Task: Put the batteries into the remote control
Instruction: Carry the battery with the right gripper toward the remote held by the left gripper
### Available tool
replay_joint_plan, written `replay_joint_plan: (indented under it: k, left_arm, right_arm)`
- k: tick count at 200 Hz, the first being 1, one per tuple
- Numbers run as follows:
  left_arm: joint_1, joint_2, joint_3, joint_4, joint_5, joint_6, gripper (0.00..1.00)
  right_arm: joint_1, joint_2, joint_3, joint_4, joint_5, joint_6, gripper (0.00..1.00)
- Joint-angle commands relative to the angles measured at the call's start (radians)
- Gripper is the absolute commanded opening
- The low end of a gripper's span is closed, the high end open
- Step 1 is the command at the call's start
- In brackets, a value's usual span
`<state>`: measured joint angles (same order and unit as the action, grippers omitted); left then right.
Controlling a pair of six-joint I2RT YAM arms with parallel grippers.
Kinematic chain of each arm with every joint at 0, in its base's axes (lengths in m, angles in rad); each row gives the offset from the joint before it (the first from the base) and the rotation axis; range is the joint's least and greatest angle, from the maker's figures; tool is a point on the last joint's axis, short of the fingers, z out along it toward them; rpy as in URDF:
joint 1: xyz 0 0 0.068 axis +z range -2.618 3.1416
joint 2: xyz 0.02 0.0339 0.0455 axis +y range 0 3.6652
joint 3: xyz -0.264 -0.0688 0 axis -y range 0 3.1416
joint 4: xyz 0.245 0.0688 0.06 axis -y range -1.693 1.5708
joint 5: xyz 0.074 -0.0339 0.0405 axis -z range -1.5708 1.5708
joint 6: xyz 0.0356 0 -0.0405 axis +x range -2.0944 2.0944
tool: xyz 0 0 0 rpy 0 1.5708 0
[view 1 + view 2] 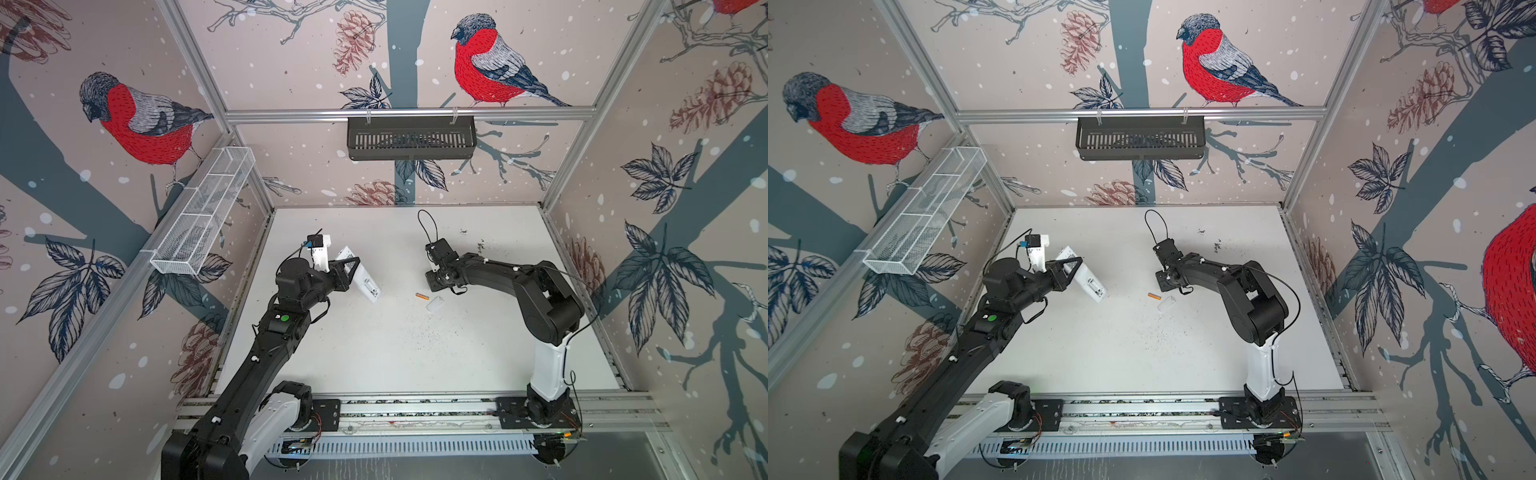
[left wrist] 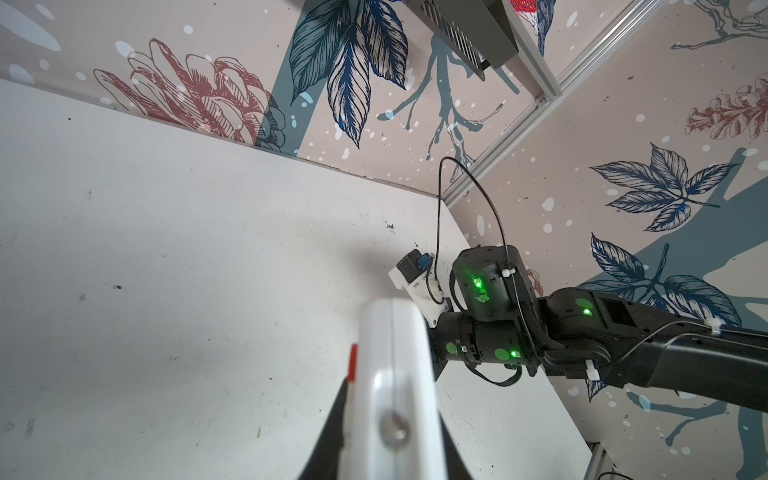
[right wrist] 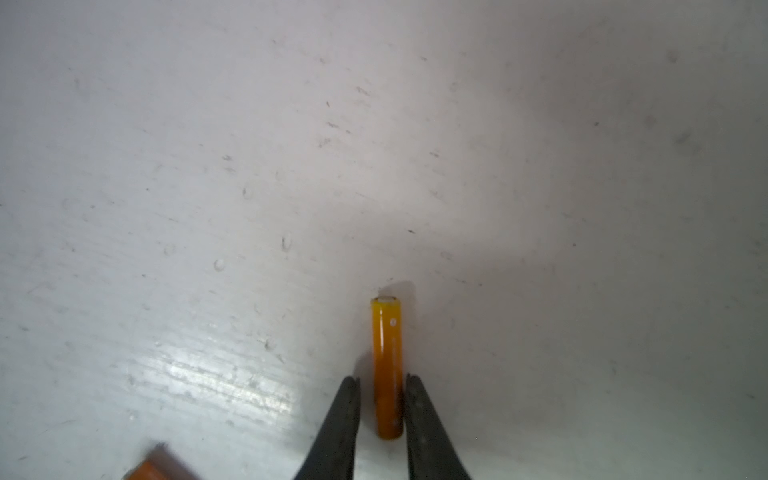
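Two batteries can be counted. The first battery shows only in the right wrist view, with the right gripper narrowed to either side of it; whether the jaws pinch it I cannot tell. In both top views that gripper hides it. The second battery lies near the desk's middle, one small white cover just beside it. One remote control, half hidden, is clamped in the left gripper over the desk's left half.

No legible text; small mark on battery unreadable.
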<state>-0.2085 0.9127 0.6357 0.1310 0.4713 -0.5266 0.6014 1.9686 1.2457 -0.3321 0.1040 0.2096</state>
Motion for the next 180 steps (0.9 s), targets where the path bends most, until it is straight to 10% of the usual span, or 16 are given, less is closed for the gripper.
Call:
replay_joint_plan:
  k: [1,180]
  left_arm:
    - [0.002,-0.001,0.007,0.047,0.02,-0.007,0.11]
    - [-0.007,0.099,-0.042,0.226,0.216,-0.124,0.1]
  right_arm:
    - [0.003,0.005,-0.005,-0.103,0.021,-0.003,0.19]
    - [0.238,-0.589,-0.407,0.293,-0.26,-0.125,0.11]
